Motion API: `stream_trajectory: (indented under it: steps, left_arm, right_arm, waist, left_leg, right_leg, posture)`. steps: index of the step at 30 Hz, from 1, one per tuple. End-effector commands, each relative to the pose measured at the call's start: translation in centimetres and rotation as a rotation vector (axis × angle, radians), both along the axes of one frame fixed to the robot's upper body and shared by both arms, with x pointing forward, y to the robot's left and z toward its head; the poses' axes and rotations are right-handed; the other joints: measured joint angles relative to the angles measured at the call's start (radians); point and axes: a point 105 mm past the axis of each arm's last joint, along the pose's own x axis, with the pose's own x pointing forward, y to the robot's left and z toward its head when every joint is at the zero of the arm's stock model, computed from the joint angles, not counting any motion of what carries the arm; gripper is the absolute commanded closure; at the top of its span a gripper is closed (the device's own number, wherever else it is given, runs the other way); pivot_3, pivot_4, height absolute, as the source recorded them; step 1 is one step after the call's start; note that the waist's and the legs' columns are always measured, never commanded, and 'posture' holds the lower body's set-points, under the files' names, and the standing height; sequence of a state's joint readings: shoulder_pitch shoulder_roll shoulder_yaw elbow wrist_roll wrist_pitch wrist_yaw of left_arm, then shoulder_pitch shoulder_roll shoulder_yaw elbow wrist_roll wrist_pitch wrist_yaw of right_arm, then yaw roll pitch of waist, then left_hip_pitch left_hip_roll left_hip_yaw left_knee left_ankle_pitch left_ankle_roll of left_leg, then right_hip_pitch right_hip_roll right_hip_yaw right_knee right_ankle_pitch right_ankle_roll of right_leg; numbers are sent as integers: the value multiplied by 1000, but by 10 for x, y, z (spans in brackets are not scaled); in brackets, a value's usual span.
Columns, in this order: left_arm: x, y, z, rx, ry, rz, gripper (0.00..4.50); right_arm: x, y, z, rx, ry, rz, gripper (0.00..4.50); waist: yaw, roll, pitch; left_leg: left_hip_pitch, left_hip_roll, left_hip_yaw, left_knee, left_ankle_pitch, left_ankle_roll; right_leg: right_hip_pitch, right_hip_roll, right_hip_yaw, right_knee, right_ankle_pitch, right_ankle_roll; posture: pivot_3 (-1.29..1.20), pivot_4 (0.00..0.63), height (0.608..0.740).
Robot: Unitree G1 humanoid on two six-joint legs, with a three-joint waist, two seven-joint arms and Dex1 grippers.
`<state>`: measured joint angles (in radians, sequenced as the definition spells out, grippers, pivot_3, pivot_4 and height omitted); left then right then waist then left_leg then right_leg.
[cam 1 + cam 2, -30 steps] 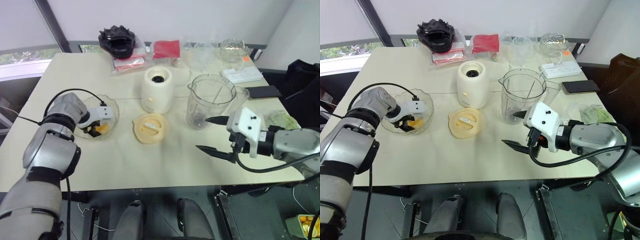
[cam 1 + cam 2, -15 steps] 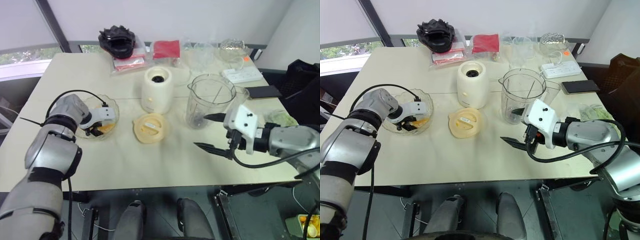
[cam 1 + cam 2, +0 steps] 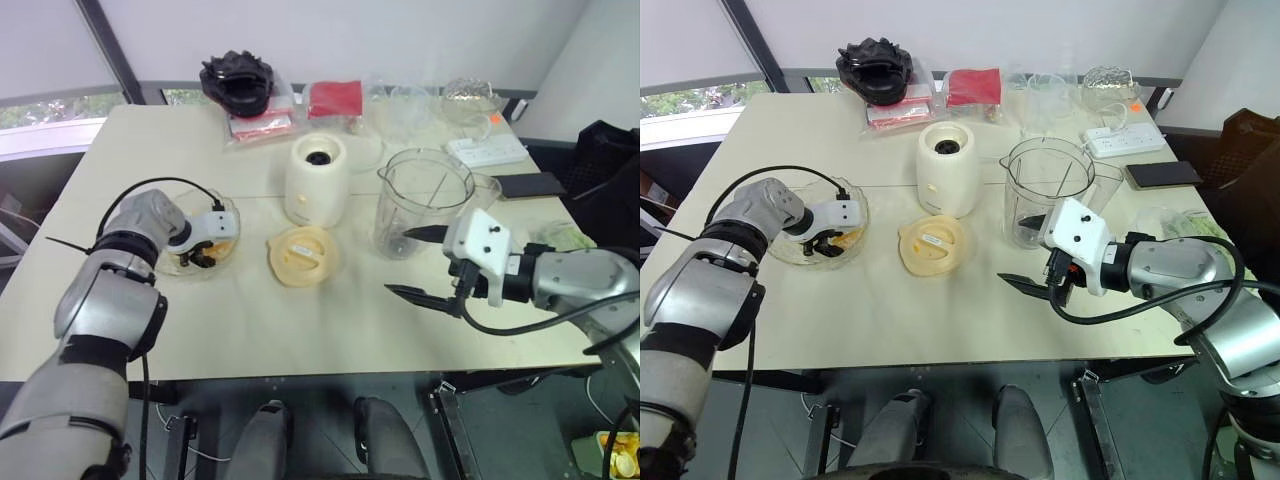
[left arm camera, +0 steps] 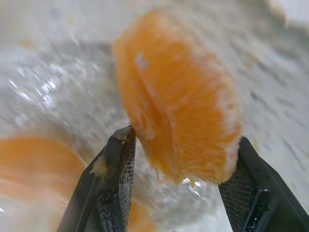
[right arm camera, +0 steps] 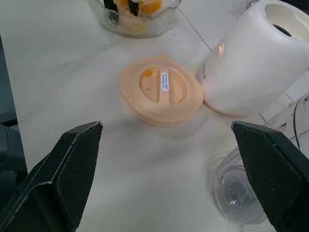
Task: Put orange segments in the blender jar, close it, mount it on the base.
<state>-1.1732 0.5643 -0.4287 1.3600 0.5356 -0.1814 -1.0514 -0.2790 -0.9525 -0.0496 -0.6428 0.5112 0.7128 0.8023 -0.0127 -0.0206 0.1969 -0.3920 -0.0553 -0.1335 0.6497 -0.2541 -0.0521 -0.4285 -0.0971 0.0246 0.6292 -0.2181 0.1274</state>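
The orange segments (image 4: 178, 106) sit in a bumpy glass bowl (image 3: 855, 215) on the robot's left side of the table (image 3: 940, 320). One wedge is between the two black fingers of the left gripper (image 4: 178, 164), which squeeze it from both sides down in the bowl. It looks wet, shiny and soft, so it could slip or squash. I think a gentle hold across its fat middle is best. It must be very light. The blender jar (image 3: 1045, 190) is tall, clear, hard plastic, standing open just beside the right gripper (image 3: 1032, 252), whose fingers are spread wide with nothing in them. The base (image 3: 945, 168) is smooth, round and cream white. A flat round lid (image 3: 932, 243) lies in front of it
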Motion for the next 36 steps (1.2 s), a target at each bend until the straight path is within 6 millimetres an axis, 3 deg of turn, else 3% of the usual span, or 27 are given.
stream_trajectory:
  steps: [1,8,18,21,23,32,36]
  left_arm:
    - [9,-14,12,13,-93,-108,2090]
    - [11,-24,16,-32,-127,-150,2090]
    - [2,-9,4,-5,-61,-107,2090]
    - [2,-8,2,-8,-59,-98,2943]
    - [1,-9,1,-12,-49,-92,3838]
    - [2,-8,4,-31,-51,-73,3838]
    - [6,-6,23,-136,-97,-32,3838]
  right_arm:
    - [1,2,9,2,-50,13,0]
    - [4,3,10,2,-58,20,0]
    - [7,4,12,-1,-68,30,0]
    - [7,4,12,1,-70,32,0]
    - [7,4,12,0,-71,31,0]
    - [8,5,12,2,-75,28,0]
    - [8,6,12,9,-79,29,0]
  waist:
    - [0,0,0]
    - [2,0,0]
    - [-1,0,0]
    - [-1,0,0]
    - [-1,0,0]
    - [-1,0,0]
    - [-1,0,0]
  left_leg:
    - [0,0,0,0,0,0]
    - [0,0,0,0,0,0]
    - [0,0,0,0,0,0]
    - [0,0,0,0,0,0]
    - [0,0,0,0,0,0]
    - [1,0,0,0,0,0]
    - [1,0,0,0,0,0]
  right_leg:
    - [0,0,0,0,0,0]
    - [0,0,0,0,0,0]
    - [0,0,0,0,0,0]
    - [0,0,0,0,0,0]
    - [0,0,0,0,0,0]
    - [1,0,0,0,0,0]
    - [1,0,0,1,0,0]
  posture:
    - [0,150,740]
    - [0,150,740]
    - [0,150,740]
    - [0,150,740]
    - [0,150,740]
    - [0,150,740]
    - [0,150,740]
